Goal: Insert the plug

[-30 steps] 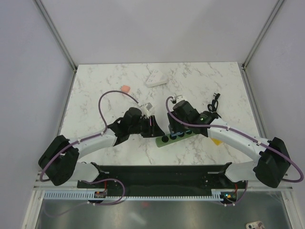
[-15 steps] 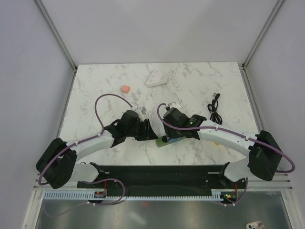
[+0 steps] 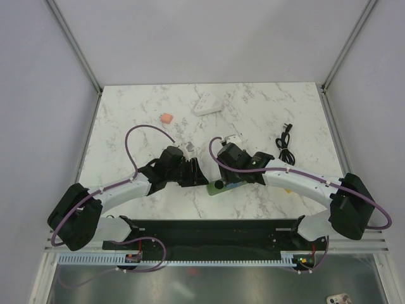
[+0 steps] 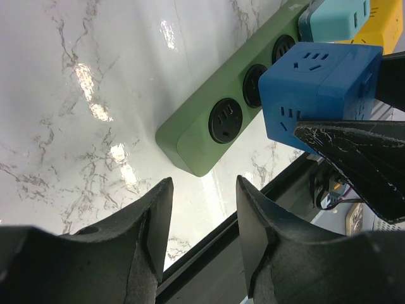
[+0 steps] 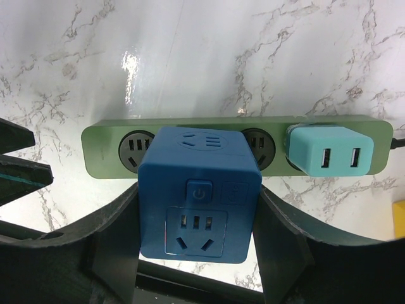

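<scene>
My right gripper (image 5: 199, 215) is shut on the plug (image 5: 199, 193), a bright-blue cube with a power button and a socket on the face towards the camera. The cube sits over the green power strip (image 5: 98, 166), covering a socket near its left end; its prongs are hidden. From the left wrist, the plug (image 4: 316, 95) is at the upper right above the strip (image 4: 190, 142). My left gripper (image 4: 204, 215) is open and empty, just off the strip's end. From above, only the right gripper is over the strip (image 3: 218, 187).
A teal adapter (image 5: 329, 151) is plugged into the strip's right end, and a yellow block (image 5: 398, 218) lies beside it. A pink block (image 3: 166, 118), a white object (image 3: 206, 105) and a black cable (image 3: 285, 142) lie farther back. The table's near edge is close.
Over the last second, my right gripper carried the plug slightly nearer, over the strip's left end. The left gripper shifted slightly nearer. Both have been nearly still for the last half second.
</scene>
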Controlling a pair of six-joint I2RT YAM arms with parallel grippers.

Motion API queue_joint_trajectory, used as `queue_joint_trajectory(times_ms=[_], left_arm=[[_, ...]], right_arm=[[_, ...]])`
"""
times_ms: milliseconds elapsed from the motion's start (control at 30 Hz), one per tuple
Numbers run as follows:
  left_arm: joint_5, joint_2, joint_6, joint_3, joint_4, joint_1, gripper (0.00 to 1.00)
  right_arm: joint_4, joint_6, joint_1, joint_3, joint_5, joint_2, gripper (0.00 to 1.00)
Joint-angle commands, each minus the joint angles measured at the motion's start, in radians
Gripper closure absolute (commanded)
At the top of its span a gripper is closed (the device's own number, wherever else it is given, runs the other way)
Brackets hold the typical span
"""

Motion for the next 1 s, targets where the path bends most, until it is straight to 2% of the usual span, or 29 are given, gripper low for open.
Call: queue_joint_trajectory(times_ms=[0, 700, 800, 967], left_arm=[[0.0, -0.024, 0.032, -0.007, 0.008, 0.005, 0.48], [0.001, -0.021, 0.035, 0.004, 0.0, 0.006, 0.48], [0.0, -0.018, 0.033, 0.004, 0.002, 0.006, 0.48], [-0.005, -0.018, 0.037, 0.001, 0.0, 0.006, 0.48]], right_arm=[[0.007, -0.009, 0.002, 0.05, 0.021, 0.004, 1.0], [0.047, -0.034, -0.047, -0.004, -0.038, 0.067, 1.0], [0.083, -0.011, -0.039, -0.05, -0.038, 0.078, 1.0], [0.166, 0.021, -0.013, -0.193, 0.012, -0.007, 1.0]])
